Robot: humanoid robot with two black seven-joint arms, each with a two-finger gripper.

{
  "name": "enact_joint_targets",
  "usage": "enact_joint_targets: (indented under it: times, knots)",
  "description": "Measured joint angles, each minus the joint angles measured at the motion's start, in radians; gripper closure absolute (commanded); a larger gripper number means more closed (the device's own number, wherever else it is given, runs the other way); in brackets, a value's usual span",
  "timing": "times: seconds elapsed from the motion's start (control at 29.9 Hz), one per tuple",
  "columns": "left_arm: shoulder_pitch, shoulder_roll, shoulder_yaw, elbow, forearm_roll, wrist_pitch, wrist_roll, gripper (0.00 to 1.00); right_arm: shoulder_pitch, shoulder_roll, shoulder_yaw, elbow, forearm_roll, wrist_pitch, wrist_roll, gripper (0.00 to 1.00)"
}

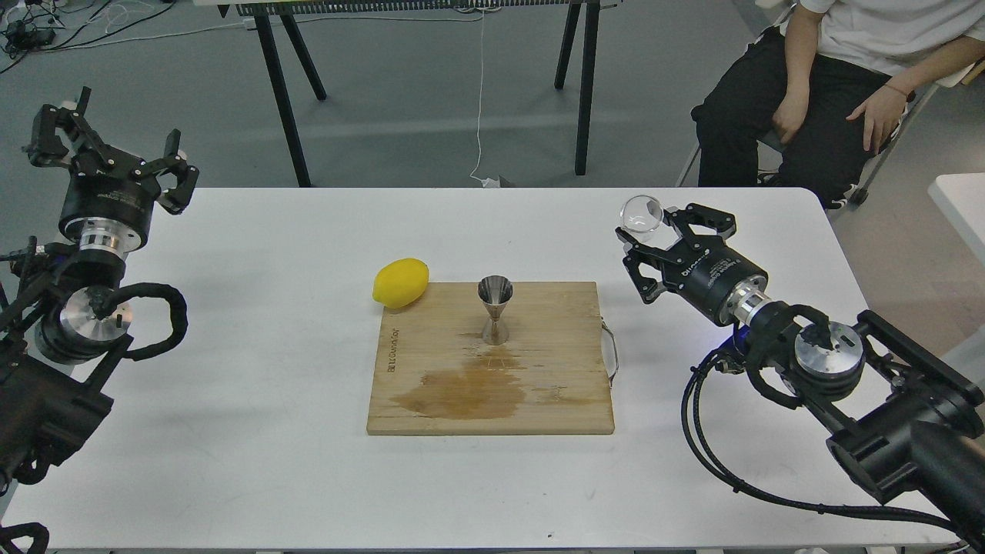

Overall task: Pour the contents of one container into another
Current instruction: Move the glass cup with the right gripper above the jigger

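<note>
The clear glass cup (642, 214) is up in the air at the right of the table, with my right gripper (652, 231) shut on it from the front right. It hangs well right of and higher than the steel jigger (495, 308). The jigger stands upright on the wooden cutting board (562, 392) in the middle of the table. My left gripper (104, 150) is open with nothing between its fingers, raised at the far left by the table's back corner.
A yellow lemon (401, 282) lies at the board's back left corner. A wet stain (462, 391) spreads over the board in front of the jigger. A seated person (831, 85) is behind the table's right corner. Black stand legs (285, 100) rise behind the table.
</note>
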State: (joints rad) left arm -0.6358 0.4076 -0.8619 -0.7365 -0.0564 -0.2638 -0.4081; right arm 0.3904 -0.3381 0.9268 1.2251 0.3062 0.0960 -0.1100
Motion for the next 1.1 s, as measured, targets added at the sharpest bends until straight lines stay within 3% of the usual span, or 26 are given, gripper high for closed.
enact_joint_targets:
  times: [0.4, 1.1]
  knots:
    - [0.002, 0.002, 0.001, 0.003, 0.001, -0.001, 0.0, 0.0, 0.094, 0.142, -0.122, -0.064, -0.299, -0.025, 0.008, 0.65]
    - [0.002, 0.002, 0.001, 0.006, 0.001, -0.003, 0.0, 0.0, 0.122, 0.183, -0.17, -0.08, -0.599, -0.099, 0.012, 0.65]
